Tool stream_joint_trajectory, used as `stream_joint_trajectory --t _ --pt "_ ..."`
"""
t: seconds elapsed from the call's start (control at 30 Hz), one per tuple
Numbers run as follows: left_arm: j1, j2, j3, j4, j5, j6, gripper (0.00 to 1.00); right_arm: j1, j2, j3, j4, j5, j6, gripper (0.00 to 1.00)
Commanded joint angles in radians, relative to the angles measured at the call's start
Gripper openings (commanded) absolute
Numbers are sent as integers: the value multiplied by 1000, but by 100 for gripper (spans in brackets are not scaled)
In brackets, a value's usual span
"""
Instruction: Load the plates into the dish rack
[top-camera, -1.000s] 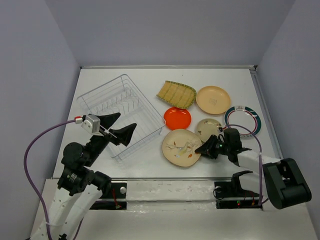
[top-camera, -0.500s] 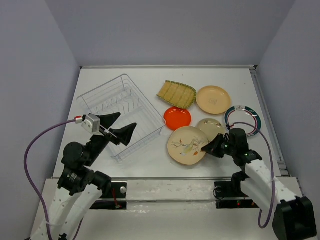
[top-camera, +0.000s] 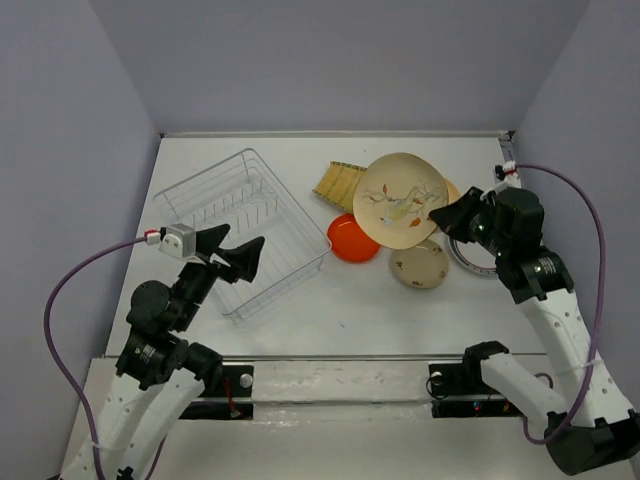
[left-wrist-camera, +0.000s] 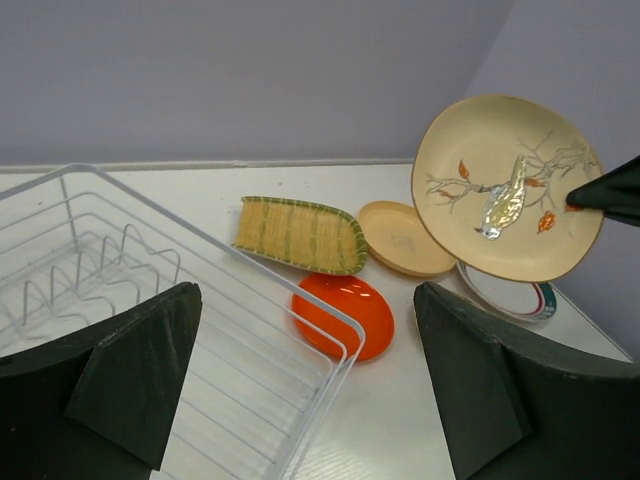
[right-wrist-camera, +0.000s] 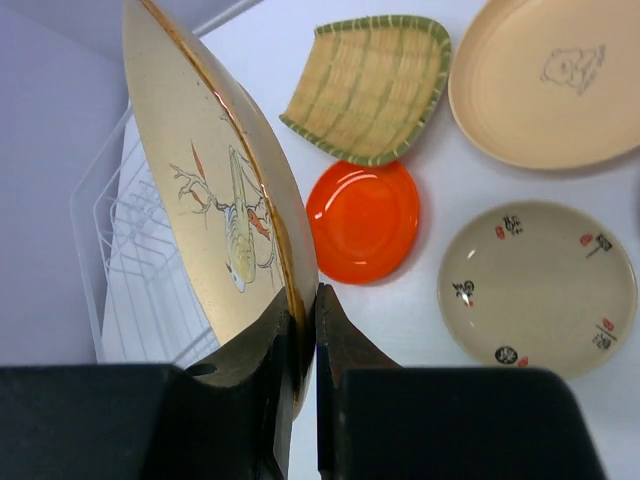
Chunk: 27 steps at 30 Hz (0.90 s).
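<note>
One plate's up: my R claw (top-camera: 447, 212) pinches the cream branch-design plate (top-camera: 400, 198) by its rim, tilted in mid-air, well right of the dish rack (top-camera: 245, 200); L claw (top-camera: 245, 238) hangs spread over the rack's near corner. Carry step; next, I reckon: swing left, slot it edge-on btwn dividers (left-wrist-camera: 100, 265).

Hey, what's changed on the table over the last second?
The right gripper, shut on the rim of the cream branch plate, lifted it off the table, tipped it steeply up and carried it toward the far side, above the other dishes. The left gripper barely shifted, open by the dish rack. The orange-red plate, small beige plate and rack stayed put.
</note>
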Motion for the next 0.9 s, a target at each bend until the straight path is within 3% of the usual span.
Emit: stream_joint_trajectory --t 0.0,0.1,0.23,0.57,0.87 --pt "8 3 58 -23 -191 -24 99 59 154 200 278 11 -8 7" --pt "8 -22 74 -76 -342 -43 99 246 344 363 314 164 -61 7" --pt "12 -54 88 -109 -444 -47 99 375 596 591 318 305 -114 7" --pt "4 -96 83 -96 -423 -38 99 529 1053 1027 323 581 -170 7" --pt "-16 -105 86 -93 -409 -29 99 636 1319 1355 295 868 -341 7"
